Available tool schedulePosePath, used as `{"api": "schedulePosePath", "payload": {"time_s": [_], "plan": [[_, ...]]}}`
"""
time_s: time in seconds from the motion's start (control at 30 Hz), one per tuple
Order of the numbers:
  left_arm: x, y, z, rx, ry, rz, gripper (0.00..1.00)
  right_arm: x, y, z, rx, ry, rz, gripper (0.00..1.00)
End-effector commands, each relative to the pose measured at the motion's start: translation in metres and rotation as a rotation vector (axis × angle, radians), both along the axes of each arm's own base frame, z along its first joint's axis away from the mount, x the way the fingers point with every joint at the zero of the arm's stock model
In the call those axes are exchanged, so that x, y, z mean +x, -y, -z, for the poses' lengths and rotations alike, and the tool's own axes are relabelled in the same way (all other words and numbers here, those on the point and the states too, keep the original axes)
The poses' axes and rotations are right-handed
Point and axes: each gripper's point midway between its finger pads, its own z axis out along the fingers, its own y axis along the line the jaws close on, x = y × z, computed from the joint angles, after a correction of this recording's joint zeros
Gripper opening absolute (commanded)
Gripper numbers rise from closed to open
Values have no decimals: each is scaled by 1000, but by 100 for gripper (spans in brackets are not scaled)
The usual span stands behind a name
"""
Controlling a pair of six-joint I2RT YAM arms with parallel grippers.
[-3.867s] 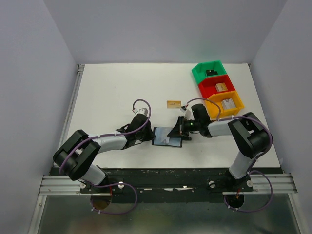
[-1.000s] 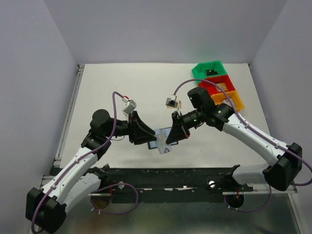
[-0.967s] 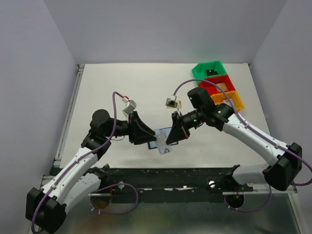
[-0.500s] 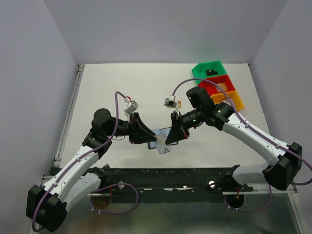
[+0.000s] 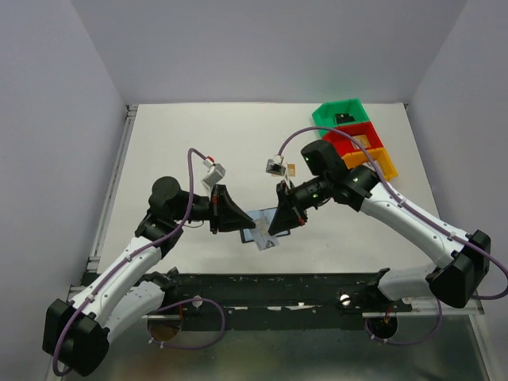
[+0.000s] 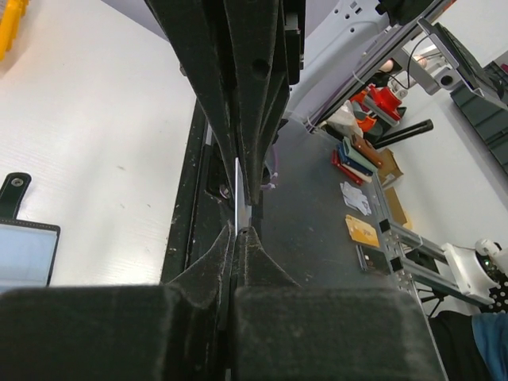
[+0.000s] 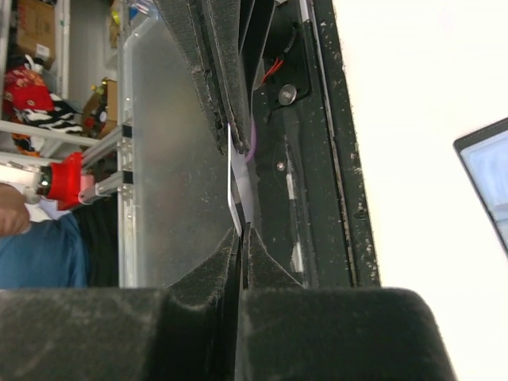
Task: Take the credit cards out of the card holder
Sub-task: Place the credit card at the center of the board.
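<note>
The black card holder (image 5: 265, 215) lies open on the table, blue-grey inside, partly hidden under both grippers. It also shows in the left wrist view (image 6: 22, 248) and at the right wrist view's edge (image 7: 486, 173). My left gripper (image 5: 253, 228) and right gripper (image 5: 274, 229) are raised above it, tip to tip. Both are shut on one silver-grey credit card (image 5: 267, 240), seen edge-on in the left wrist view (image 6: 238, 200) and in the right wrist view (image 7: 237, 197). A gold-orange card (image 5: 291, 168) lies on the table behind the right wrist, mostly hidden.
Green bin (image 5: 340, 116), red bin (image 5: 355, 140) and orange bin (image 5: 379, 161) stand in a row at the back right, with small items in them. The table's black front rail (image 5: 270, 282) runs just below the grippers.
Since 3.9 s ago both arms have risen off the card holder with a silver-grey card between them. Over the last second they have only shifted slightly.
</note>
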Motion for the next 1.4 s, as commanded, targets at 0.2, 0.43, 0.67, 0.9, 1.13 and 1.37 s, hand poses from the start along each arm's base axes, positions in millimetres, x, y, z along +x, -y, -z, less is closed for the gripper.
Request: {"api": "schedulePosePath", "payload": {"time_s": [0.2, 0.43, 0.67, 0.9, 1.13, 1.37], "plan": [[5, -2, -11, -22, 58, -64, 0, 20, 0, -14, -39, 73, 148, 52], [43, -13, -14, -59, 30, -358, 0, 64, 24, -36, 13, 228, 477, 54], [60, -40, -42, -303, 35, -603, 0, 69, 26, -28, 142, 178, 592, 59], [54, -42, -51, -373, 21, -584, 0, 61, 2, -29, 321, 54, 528, 62], [50, -42, -55, -417, 0, -563, 0, 58, -9, -45, 436, 15, 472, 61], [49, -41, -56, -455, -29, -537, 0, 59, -18, -50, 496, -28, 439, 52]]}}
